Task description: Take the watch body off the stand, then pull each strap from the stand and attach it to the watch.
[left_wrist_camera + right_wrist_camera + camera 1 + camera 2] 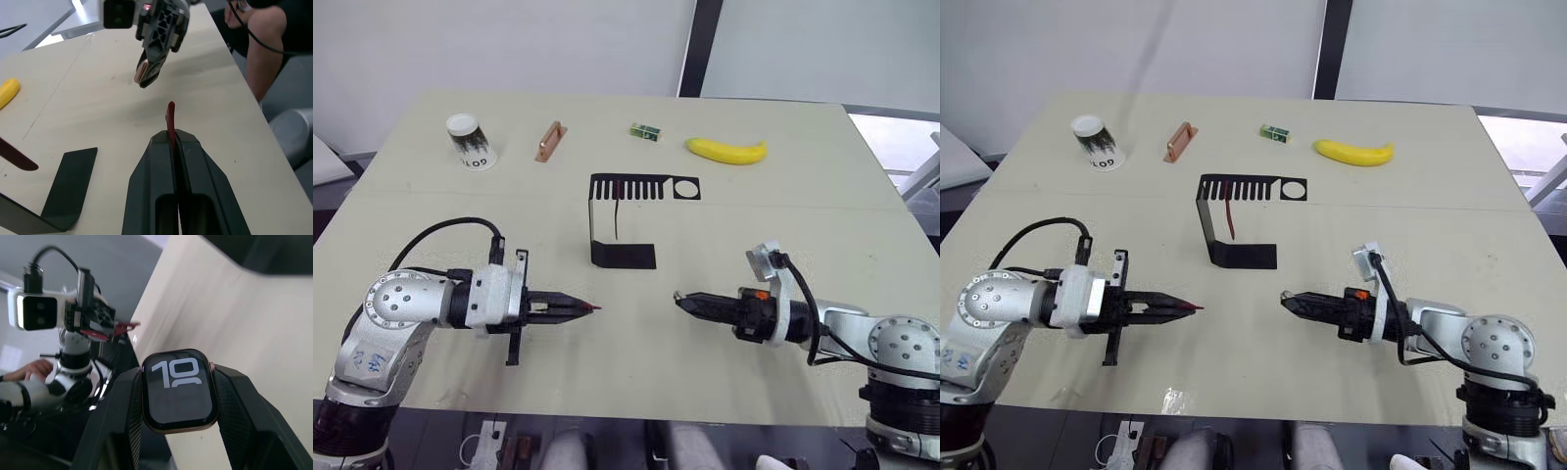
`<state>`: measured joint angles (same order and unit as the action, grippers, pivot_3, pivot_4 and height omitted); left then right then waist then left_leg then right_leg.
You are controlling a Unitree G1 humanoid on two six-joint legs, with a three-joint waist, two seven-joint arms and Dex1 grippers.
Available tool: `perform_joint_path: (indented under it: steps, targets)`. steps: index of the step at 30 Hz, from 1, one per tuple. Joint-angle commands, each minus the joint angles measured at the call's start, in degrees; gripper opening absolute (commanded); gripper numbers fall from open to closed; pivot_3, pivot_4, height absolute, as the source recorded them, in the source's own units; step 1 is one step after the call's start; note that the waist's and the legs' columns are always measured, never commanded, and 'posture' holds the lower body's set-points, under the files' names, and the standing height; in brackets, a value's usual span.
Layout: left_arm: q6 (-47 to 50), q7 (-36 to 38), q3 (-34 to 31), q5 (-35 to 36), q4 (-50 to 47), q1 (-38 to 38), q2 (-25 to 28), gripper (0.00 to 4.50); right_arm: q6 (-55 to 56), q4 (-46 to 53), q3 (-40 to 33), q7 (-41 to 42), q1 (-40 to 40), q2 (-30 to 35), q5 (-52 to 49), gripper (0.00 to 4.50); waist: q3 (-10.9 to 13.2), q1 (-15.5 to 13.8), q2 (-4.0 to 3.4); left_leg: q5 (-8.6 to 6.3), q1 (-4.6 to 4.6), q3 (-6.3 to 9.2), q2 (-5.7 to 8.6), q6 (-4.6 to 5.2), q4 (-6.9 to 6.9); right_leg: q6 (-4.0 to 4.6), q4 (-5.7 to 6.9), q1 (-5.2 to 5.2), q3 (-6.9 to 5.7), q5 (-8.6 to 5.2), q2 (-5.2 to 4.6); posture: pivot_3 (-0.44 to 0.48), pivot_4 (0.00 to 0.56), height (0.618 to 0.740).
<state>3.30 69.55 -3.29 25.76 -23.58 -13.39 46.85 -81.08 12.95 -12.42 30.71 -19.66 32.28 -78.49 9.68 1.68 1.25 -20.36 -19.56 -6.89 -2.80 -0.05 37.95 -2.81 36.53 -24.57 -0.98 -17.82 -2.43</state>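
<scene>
The black stand (625, 220) rises at the table's middle, and one dark red strap (1229, 217) still hangs from its slotted top plate. Over the near table my left gripper (590, 308) is shut on the other red strap (170, 120), whose tip pokes out past the fingertips. Facing it from the right, my right gripper (682, 299) is shut on the watch body (179, 390), a rounded-square case with a dark screen showing "10", held between both fingers. A gap of bare table separates the two grippers.
Along the far side are a standing white cup (470, 142), a small copper-coloured handle (549, 140), a small green block (646, 131) and a yellow banana (726, 150). A person's arm (266, 39) shows beyond the table edge in the left wrist view.
</scene>
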Motion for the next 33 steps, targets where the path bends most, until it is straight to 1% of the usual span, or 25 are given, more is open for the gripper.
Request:
perform_joint_path:
  steps: [1,5,10,16,26,33]
  targets:
    - [-1.4,-0.8,2.6,-2.1,-1.3,-2.5,-0.9,0.0,-1.5,-0.3,1.8,1.5,-2.0,0.4,-3.5,1.58,0.0,0.0,0.0,0.0,0.0,0.0,0.0,0.01,0.0,-0.01,0.0,0.0,0.0,0.01,0.0,0.0,0.15,0.739]
    - [0.0,-1.9,6.4,-4.1,-2.0,-5.0,-2.0,0.0,-2.6,0.9,4.1,2.1,-2.0,1.2,-5.8,1.58,0.0,0.0,0.0,-0.01,-0.05,0.02,-0.02,0.03,0.0,-0.03,-0.02,-0.02,-0.03,0.02,0.0,0.0,0.15,0.739]
    - [1.3,-1.5,9.6,-5.4,-2.3,-7.6,-2.1,0.0,-2.0,0.9,6.2,0.1,-1.9,0.5,-7.7,1.58,0.0,0.1,0.0,-0.01,-0.14,0.03,-0.02,0.03,0.03,-0.06,-0.02,-0.08,-0.04,0.03,0.0,0.0,0.15,0.739]
    - [2.0,-1.4,11.4,-5.8,-2.1,-9.6,-2.5,0.0,-0.9,0.9,7.3,-2.0,-1.5,0.8,-9.3,1.58,0.0,0.0,0.0,0.0,-0.14,0.04,-0.01,0.03,0.05,-0.06,-0.02,-0.08,-0.05,0.03,0.0,0.0,0.15,0.739]
    - [2.4,-0.8,12.6,-5.8,-3.0,-9.9,-2.8,0.0,0.1,0.8,8.4,-4.2,-1.2,1.1,-9.2,1.58,0.0,0.0,0.0,0.0,-0.15,0.04,-0.02,0.03,0.08,-0.06,0.0,-0.09,-0.05,0.03,0.0,0.0,0.15,0.739]
    - [1.8,-1.2,14.1,-7.3,-2.1,-10.9,-3.8,0.0,0.4,0.6,9.3,-5.2,-1.4,1.4,-8.9,1.58,0.0,0.0,0.0,0.0,-0.16,0.05,-0.02,0.03,0.09,-0.06,-0.01,-0.08,-0.05,0.03,0.0,0.0,0.15,0.739]
